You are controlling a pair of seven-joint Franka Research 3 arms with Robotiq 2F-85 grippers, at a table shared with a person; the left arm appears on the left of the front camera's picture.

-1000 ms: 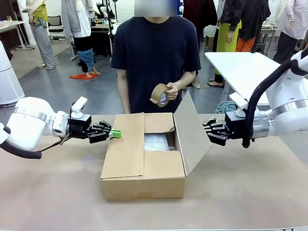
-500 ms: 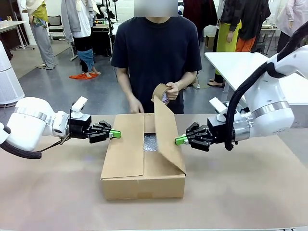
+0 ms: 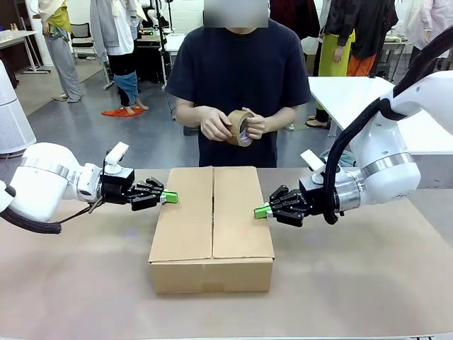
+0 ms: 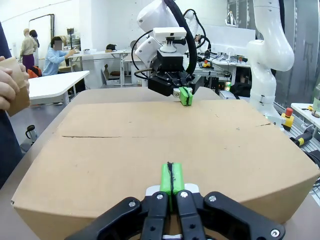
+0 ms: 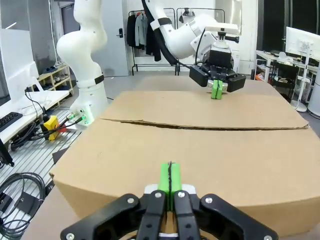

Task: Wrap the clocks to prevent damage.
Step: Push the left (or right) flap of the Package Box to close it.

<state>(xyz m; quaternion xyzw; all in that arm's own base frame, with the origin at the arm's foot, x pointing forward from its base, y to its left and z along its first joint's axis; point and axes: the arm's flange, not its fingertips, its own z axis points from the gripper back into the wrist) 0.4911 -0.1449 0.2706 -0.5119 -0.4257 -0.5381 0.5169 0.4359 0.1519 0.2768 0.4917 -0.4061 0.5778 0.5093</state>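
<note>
The left tool (image 4: 172, 172) rises from the bottom edge, its two green pads pressed flat together with nothing between them. The tips reach over the near edge of the cardboard box (image 4: 165, 132). Its top flaps lie closed, and a thin seam runs across the left part. At the far edge of the box the right tool (image 4: 186, 96) points toward the camera, its green pads also together. At the left edge, a person's hand (image 4: 7, 85) holds a brown roll (image 4: 20, 102).
</note>
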